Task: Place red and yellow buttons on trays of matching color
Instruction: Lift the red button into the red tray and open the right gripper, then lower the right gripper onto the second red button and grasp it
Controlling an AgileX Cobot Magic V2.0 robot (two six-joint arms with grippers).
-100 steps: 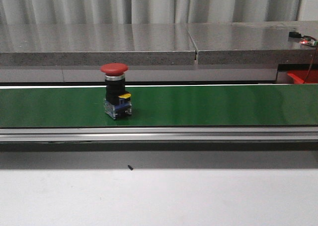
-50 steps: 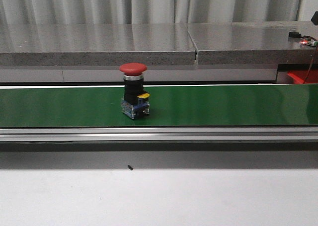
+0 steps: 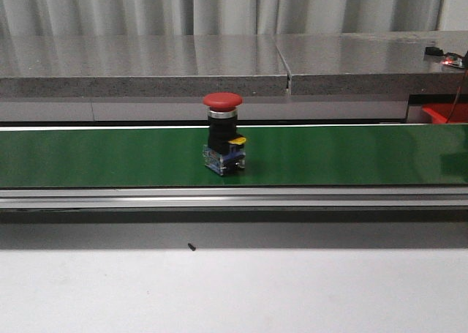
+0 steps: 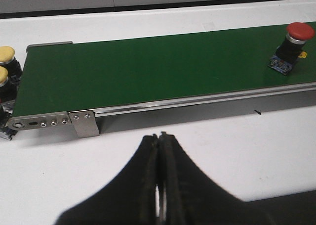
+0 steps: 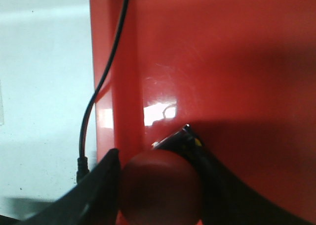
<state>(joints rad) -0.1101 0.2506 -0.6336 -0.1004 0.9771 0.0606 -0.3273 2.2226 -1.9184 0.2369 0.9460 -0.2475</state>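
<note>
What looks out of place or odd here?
Little stands out. The red button stands upright on the green belt. Two yellow buttons sit off the belt's end, beside it. A small dark speck lies on the white table.

One red button [image 3: 222,143] stands upright on the belt; another [image 5: 160,187] over the red tray [image 5: 232,62].

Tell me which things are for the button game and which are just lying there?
For the job: red button on the belt, yellow buttons, red tray, the red button in the right gripper.

Just there: green belt, black cable, tiny black speck.
</note>
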